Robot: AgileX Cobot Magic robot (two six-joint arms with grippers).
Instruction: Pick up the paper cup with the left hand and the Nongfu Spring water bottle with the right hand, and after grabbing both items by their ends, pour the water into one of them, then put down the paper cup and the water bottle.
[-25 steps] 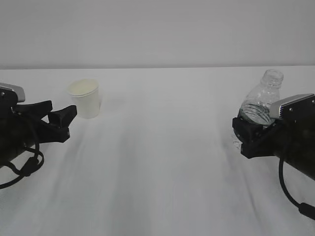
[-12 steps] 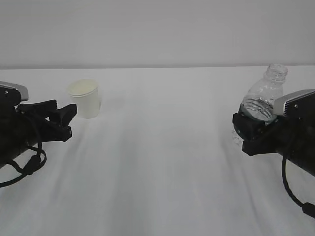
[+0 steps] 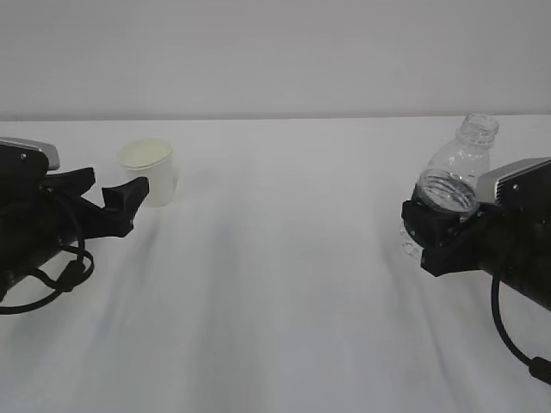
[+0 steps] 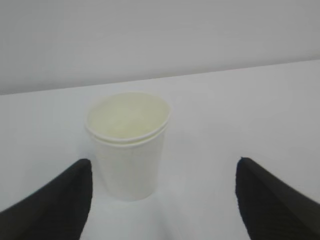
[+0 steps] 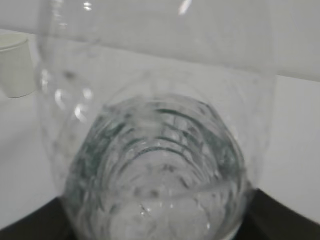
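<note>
Table (image 3: 275, 284): only the cup stood on it, a wall (image 3: 275, 52) behind its far edge.

Cup (image 3: 148, 171): upright at far left. From my left wrist camera the cup (image 4: 129, 145) stood ahead, between the two jaw tips and beyond them, touching neither.

Left gripper (image 3: 108, 200): at the left edge, just before and to the left of the cup, jaws pointing right, spread wide.

Bottle (image 3: 452, 185): at far right, well apart from the cup, tilted, its neck up and leaning right, its lower part between the right gripper's jaws.

Right gripper (image 3: 428, 231): at the right edge, reaching left, clamped around the bottle (image 5: 155, 150).
</note>
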